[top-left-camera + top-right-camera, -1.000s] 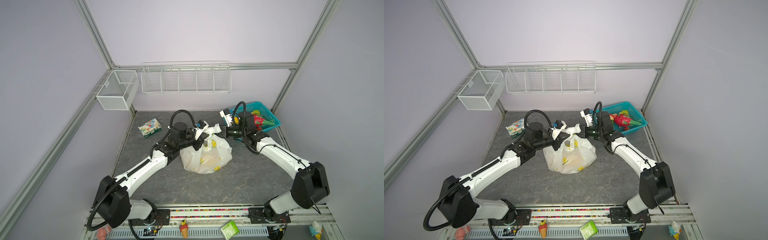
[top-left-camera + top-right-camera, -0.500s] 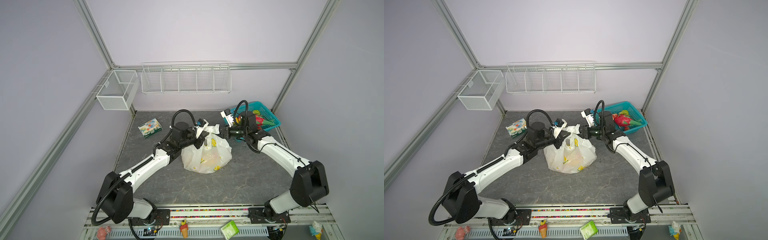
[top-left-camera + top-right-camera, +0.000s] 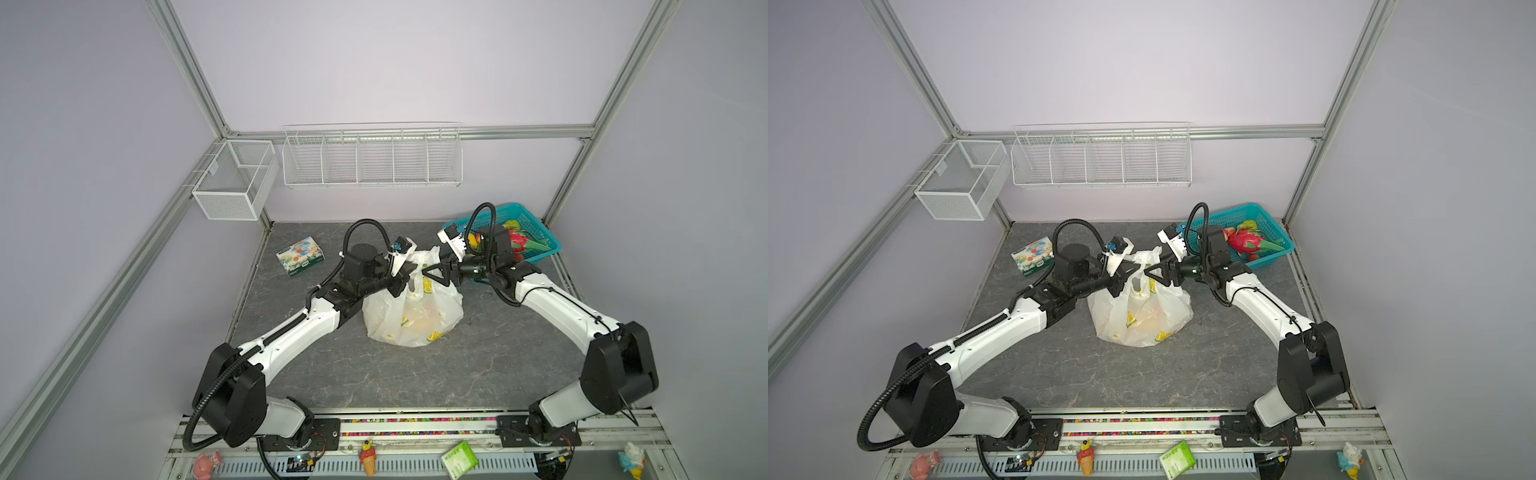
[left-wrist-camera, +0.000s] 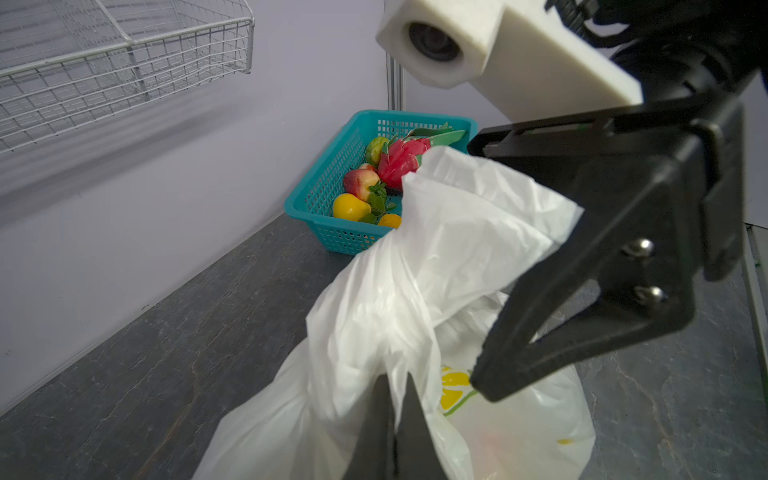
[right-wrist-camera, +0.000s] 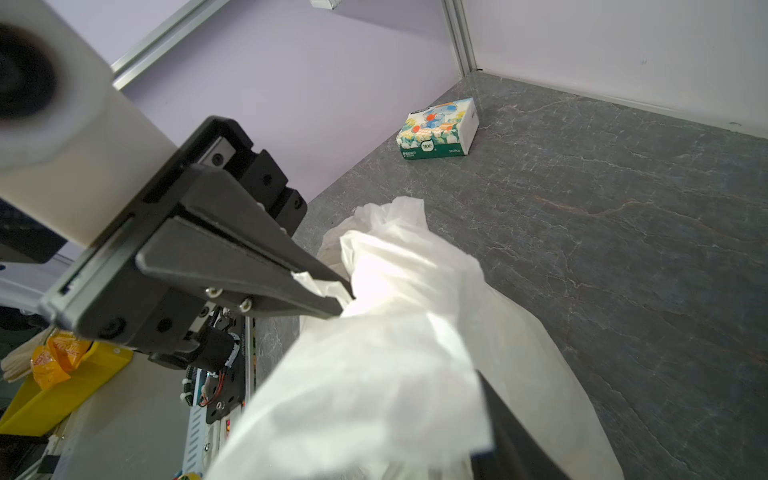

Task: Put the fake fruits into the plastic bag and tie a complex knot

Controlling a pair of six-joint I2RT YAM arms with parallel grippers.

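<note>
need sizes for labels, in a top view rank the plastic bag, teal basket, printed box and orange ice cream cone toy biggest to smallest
1. plastic bag and basket: about alike, and the basket is partly hidden, so unranked
2. box
3. ice cream cone toy

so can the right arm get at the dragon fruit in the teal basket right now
Probably yes. The right gripper is open at the handle of the plastic bag, pointing away from the teal basket behind it, so it must back off and turn. The dragon fruit lies uncovered.
</note>
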